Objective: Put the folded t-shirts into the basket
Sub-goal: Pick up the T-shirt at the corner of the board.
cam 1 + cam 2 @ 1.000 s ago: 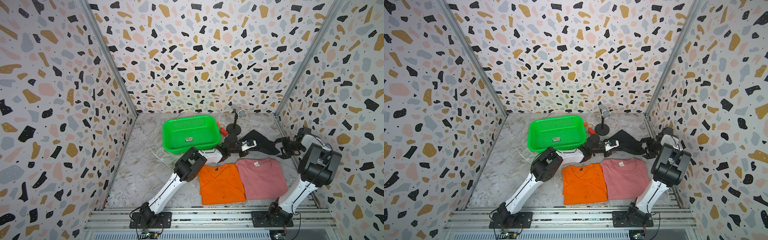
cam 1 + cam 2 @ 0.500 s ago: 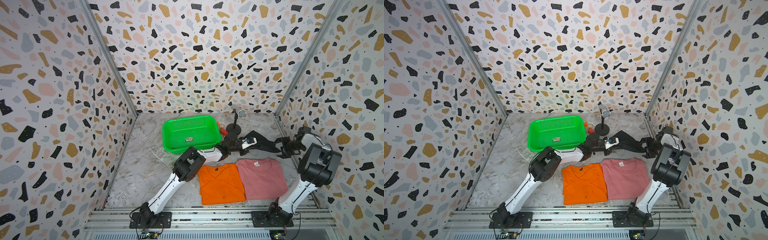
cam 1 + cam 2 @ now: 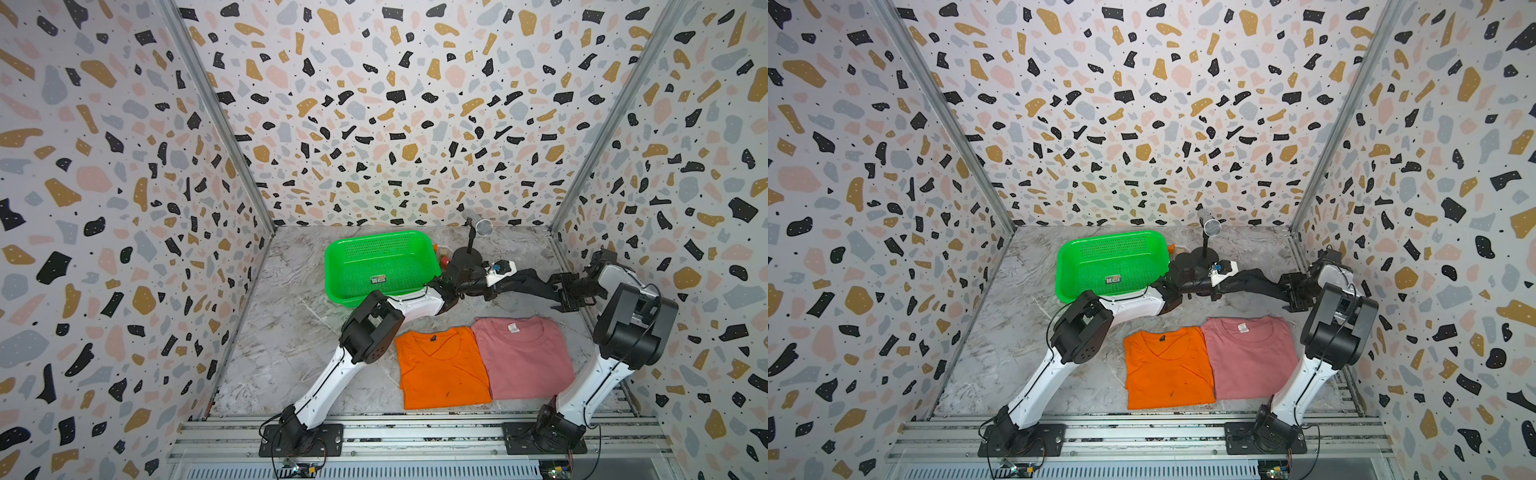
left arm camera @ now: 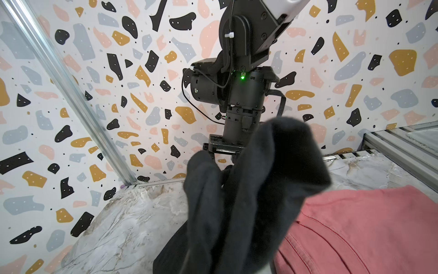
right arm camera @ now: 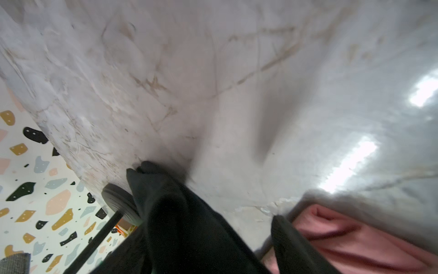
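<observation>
Top view | basket (image 3: 332,270) empty | left claw (image 3: 496,289) clamped on black t-shirt (image 3: 528,282) beside it | right claw (image 3: 559,291) apart at shirt's far end | orange t-shirt (image 3: 440,365), pink t-shirt (image 3: 523,357) on desk (image 3: 291,332)

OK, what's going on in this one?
Two robot arms are working on getting folded t-shirts into the green basket. The left end effector is shut on one end of the black t-shirt, held above the table beside the basket. The right end effector is at its other end; whether it grips is unclear. The orange t-shirt and pink t-shirt lie flat side by side. No shirt is in the basket yet.
</observation>
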Action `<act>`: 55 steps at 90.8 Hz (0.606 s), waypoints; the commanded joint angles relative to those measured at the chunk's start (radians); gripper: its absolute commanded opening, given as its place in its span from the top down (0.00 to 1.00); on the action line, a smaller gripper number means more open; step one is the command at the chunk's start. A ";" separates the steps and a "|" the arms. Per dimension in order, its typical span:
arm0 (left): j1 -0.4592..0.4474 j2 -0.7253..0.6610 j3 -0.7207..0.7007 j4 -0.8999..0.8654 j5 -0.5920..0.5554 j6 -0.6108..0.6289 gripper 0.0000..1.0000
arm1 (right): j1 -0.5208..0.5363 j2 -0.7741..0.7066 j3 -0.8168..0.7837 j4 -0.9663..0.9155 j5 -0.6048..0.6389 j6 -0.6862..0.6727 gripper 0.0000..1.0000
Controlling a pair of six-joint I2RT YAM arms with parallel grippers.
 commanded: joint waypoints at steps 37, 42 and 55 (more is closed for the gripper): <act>0.004 -0.067 -0.021 0.094 0.081 0.023 0.90 | 0.000 -0.030 0.008 0.077 -0.059 0.030 1.00; 0.010 -0.079 -0.035 0.101 0.103 0.026 0.90 | -0.001 -0.033 0.024 0.064 -0.067 0.019 1.00; 0.027 -0.122 -0.084 0.105 0.161 0.028 0.90 | -0.001 -0.072 0.069 0.029 -0.080 0.005 1.00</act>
